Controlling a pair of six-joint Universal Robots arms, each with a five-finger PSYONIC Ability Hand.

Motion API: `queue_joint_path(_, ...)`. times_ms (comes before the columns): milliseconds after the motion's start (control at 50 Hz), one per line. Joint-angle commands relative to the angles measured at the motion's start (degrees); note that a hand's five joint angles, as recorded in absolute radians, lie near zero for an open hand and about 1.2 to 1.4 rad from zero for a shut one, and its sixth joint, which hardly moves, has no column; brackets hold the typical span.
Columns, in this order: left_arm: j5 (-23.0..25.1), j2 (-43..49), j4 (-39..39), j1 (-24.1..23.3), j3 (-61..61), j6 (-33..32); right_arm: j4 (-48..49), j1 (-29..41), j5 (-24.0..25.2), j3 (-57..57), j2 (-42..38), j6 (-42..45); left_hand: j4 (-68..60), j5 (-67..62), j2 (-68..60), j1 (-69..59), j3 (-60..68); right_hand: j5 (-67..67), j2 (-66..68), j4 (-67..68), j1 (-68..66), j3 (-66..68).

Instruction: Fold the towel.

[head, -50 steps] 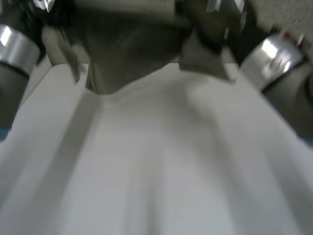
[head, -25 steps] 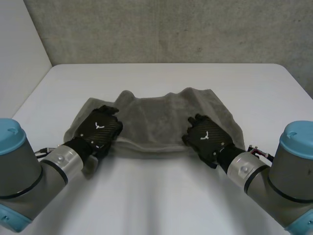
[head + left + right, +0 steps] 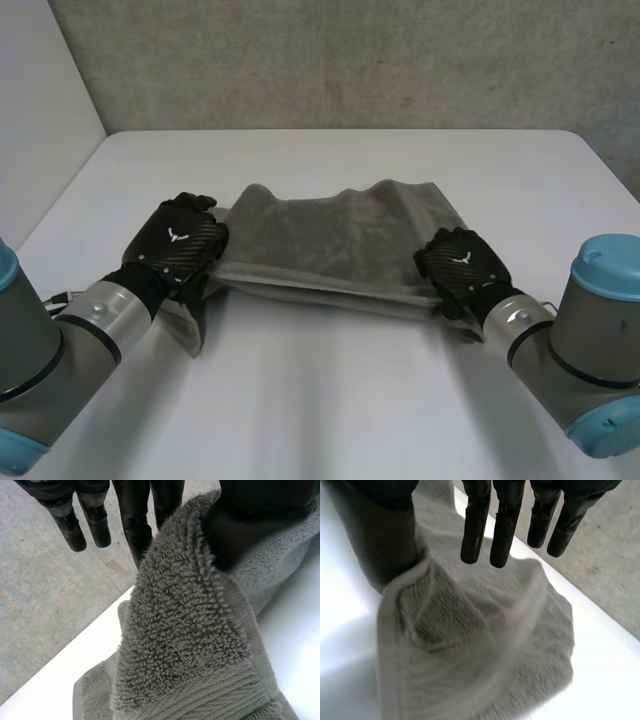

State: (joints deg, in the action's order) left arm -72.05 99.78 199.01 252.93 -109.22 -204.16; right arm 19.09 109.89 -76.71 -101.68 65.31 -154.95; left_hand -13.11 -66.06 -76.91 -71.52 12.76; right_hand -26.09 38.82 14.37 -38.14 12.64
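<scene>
Since half a second ago both hands have slid outward along the near edge, and the grey terry-cloth towel (image 3: 330,235) now lies drawn flatter and wider between them. It sits mid-table on the white tabletop (image 3: 330,400), already doubled once, with the layered edge toward the robot.

The left hand (image 3: 180,245) is at the near left corner. Its wrist view shows the corner rising between the thumb and a straight finger (image 3: 137,535), pinched there, with the other fingers straight and free of the cloth.

The right hand (image 3: 460,265) is at the near right corner. There the thumb (image 3: 382,535) is sunk into bunched cloth while the fingers (image 3: 475,525) hang straight and spread above it, so it seems to pin the corner rather than pinch it.

I judge this to be the smoothing step before the next fold. That fold calls for a firm hold on both corners, an even lift, and carrying the edge over to meet the far one.

Nothing else stands on the table, and the grey concrete wall (image 3: 330,60) lies well beyond. The likeliest hindrance is the right corner slipping free.
</scene>
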Motion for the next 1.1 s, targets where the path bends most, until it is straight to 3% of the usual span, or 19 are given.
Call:
queue_joint_path(20,-0.02,0.15,0.07,0.90,0.24,0.34,0.16,-4.32,-2.74,-2.20,0.87,0.79,3.11,-3.94,-3.09,-8.48,-2.76,-0.74,-2.00,-4.37,1.31,-2.64)
queue_joint_path(220,-0.02,0.24,-0.29,2.04,0.32,2.98,0.25,-10.66,-2.48,-2.82,0.87,1.06,3.11,-3.79,-2.94,-8.34,-2.76,-6.27,3.53,-4.37,-4.22,-2.64)
queue_joint_path(260,-0.02,0.24,-0.46,2.30,0.32,3.50,0.25,-11.10,-1.96,-2.91,0.96,0.97,3.11,-3.63,-2.78,-8.17,-2.76,-12.68,9.95,-4.37,-10.63,-2.64)
queue_joint_path(300,-0.02,0.24,-0.55,2.39,0.32,3.77,0.16,-11.63,0.92,-3.17,1.92,0.88,3.11,-3.46,-2.61,-8.00,-2.76,-43.73,41.00,-4.37,-41.69,-2.64)
queue_joint_path(440,-0.02,0.41,-0.46,2.48,0.32,5.09,-2.12,-11.89,8.23,-3.43,6.22,0.09,3.11,1.59,2.44,-2.95,-2.76,-43.91,41.18,-4.37,-41.86,-2.64)
queue_joint_path(500,-0.02,0.68,-0.46,2.48,0.32,5.79,-3.88,-12.16,8.94,-3.26,9.56,-0.09,3.11,12.86,13.71,8.32,-2.76,-43.91,41.18,-4.37,-41.86,-2.64)
queue_joint_path(540,-0.28,1.90,-0.46,2.48,0.32,5.97,-4.32,-12.33,8.94,-3.00,10.72,-0.09,3.11,28.59,29.44,24.05,-2.76,-43.91,41.18,-4.37,-41.86,-2.64)
queue_joint_path(580,-0.98,2.86,-0.46,2.48,0.41,5.97,-4.41,-12.69,8.85,-2.56,11.42,-0.09,3.11,32.50,33.35,27.96,-2.76,-43.91,41.18,-4.37,-41.86,-2.64)
queue_joint_path(660,-3.62,4.72,-0.29,2.48,0.68,5.97,-4.67,-14.44,9.11,-1.50,11.95,-0.09,3.11,35.57,36.42,31.03,-2.76,-43.91,41.18,-4.37,-41.86,-2.64)
queue_joint_path(760,-11.25,8.23,-0.11,2.22,1.38,5.88,-5.38,-16.11,9.38,-1.33,12.04,0.18,3.11,42.11,42.96,37.56,-2.76,-43.91,41.18,-4.37,-41.86,-2.64)
queue_joint_path(860,-15.91,9.72,0.42,1.52,1.55,5.70,-7.05,-17.26,9.73,-1.15,12.21,0.62,3.11,45.49,46.34,40.95,-2.76,-43.91,41.18,-4.37,-41.86,-2.64)
queue_joint_path(1020,-19.35,9.20,0.94,1.86,1.82,5.88,-8.98,-20.86,10.88,-0.89,13.27,0.88,3.11,44.65,45.50,40.11,-2.76,-43.91,41.18,-4.37,-41.86,-2.64)
queue_joint_path(1100,-19.62,8.15,1.21,2.04,1.64,5.79,-10.12,-24.36,14.12,-0.97,13.35,1.32,3.11,44.65,45.50,40.11,-2.76,-43.91,41.18,-4.37,-41.86,-2.64)
